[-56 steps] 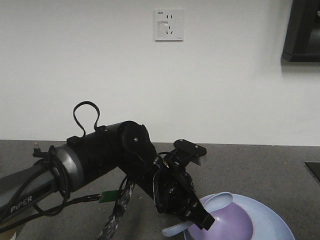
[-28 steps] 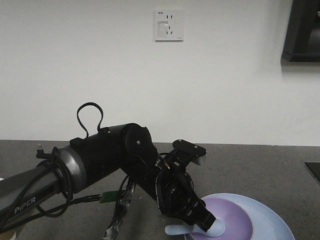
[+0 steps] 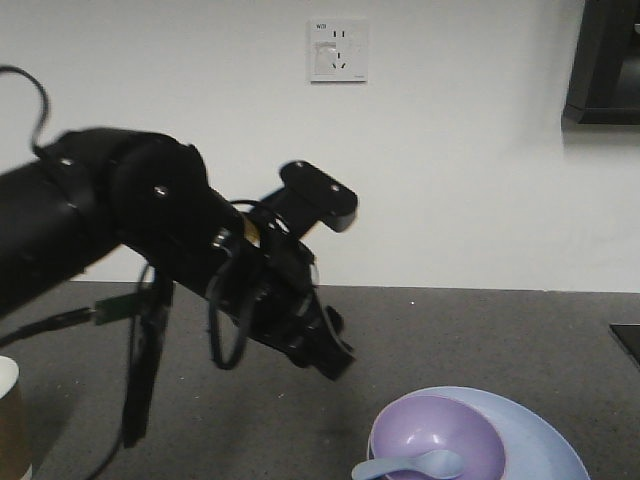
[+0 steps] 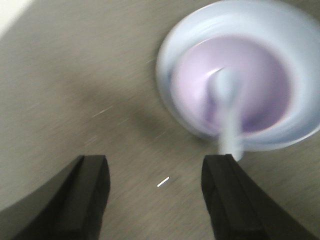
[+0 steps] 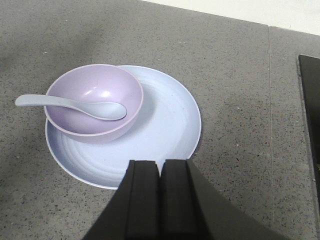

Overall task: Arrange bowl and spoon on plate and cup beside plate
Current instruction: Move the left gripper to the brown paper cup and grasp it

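The bowl [image 5: 95, 85] sits on the plate [image 5: 165, 130] toward its 10 o'clock, with the spoon [image 5: 75, 105] lying in it, handle jutting out at 9 o'clock. The cup [image 3: 8, 420] stands well apart on the tabletop [image 5: 240, 75]. The left gripper [image 4: 156, 167] is released and empty; the right gripper [image 5: 160, 175] is clenched on nothing.
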